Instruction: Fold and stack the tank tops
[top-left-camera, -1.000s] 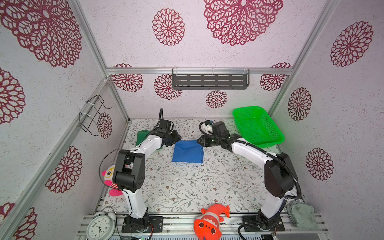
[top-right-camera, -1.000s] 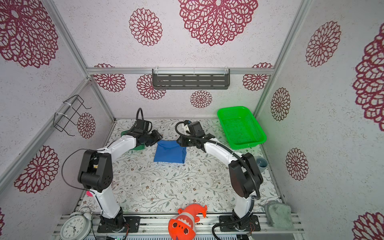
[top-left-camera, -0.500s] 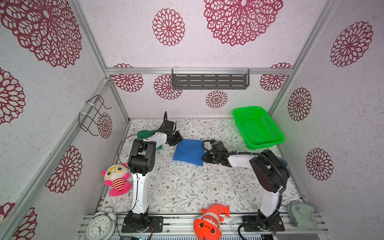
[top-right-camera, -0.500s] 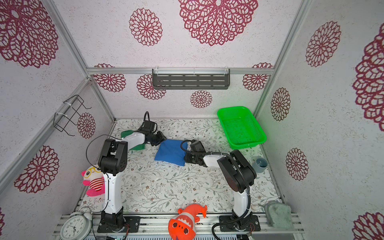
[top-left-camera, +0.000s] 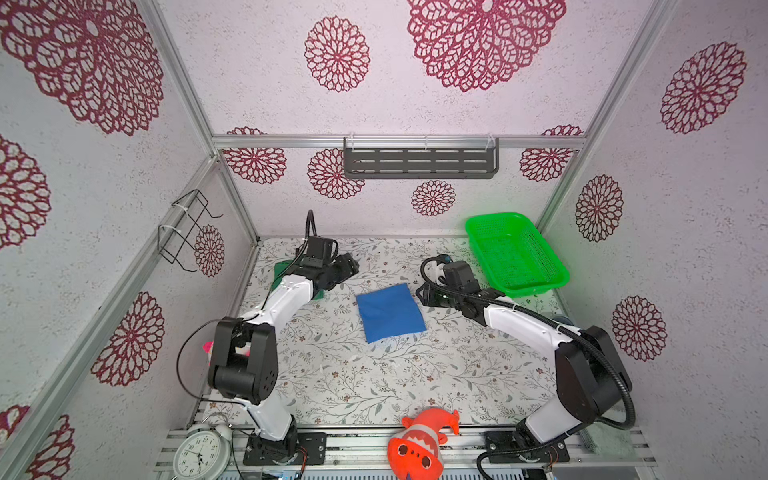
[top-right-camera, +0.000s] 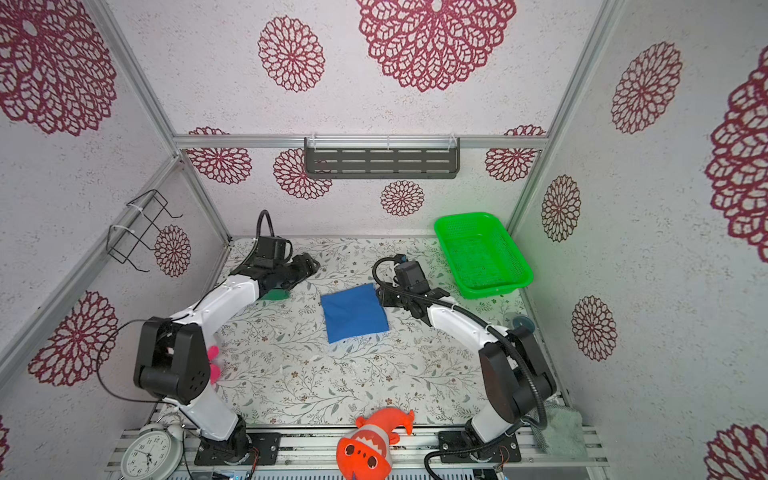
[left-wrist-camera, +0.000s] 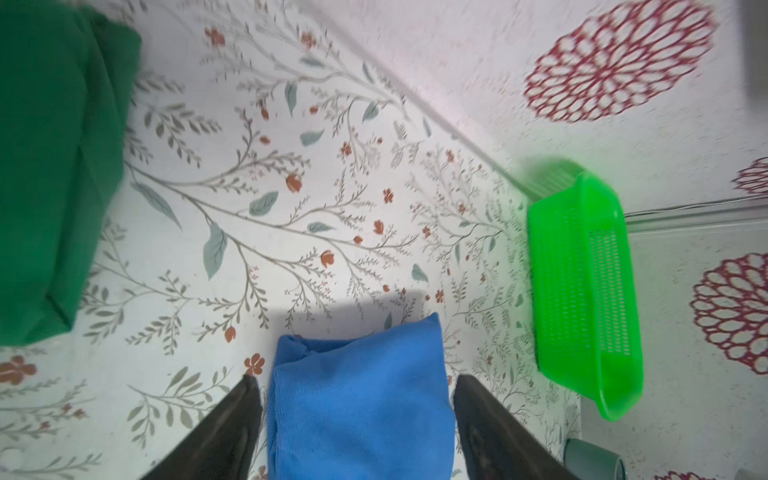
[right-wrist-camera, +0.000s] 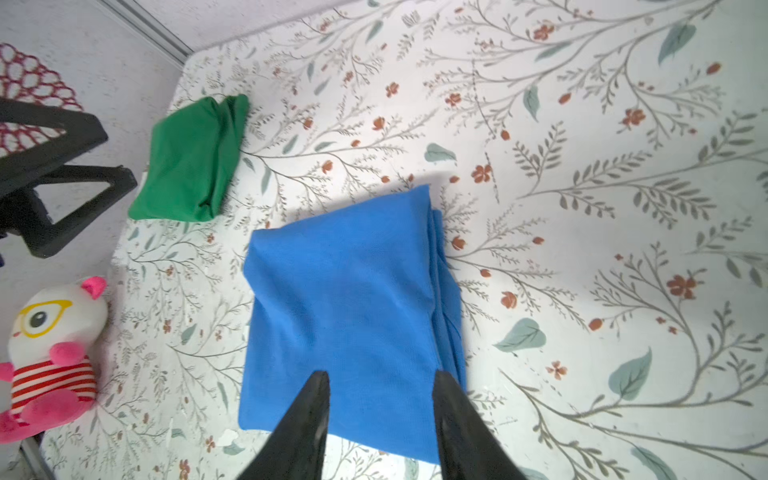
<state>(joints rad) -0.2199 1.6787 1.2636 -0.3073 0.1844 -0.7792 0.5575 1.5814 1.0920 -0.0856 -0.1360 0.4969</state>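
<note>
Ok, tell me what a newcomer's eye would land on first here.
The folded blue tank top lies flat in the middle of the table. Next come the bright green basket in the far right corner and the orange fish toy at the front edge.

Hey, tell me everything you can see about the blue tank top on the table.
The blue tank top is plain, soft royal-blue knit cloth, folded into a rough square with stacked layer edges showing along one side in the right wrist view. It lies flat at the floral table's middle, apart from the green tank top. The right gripper is at its far corner, fingers apart; contact is unclear.
</note>
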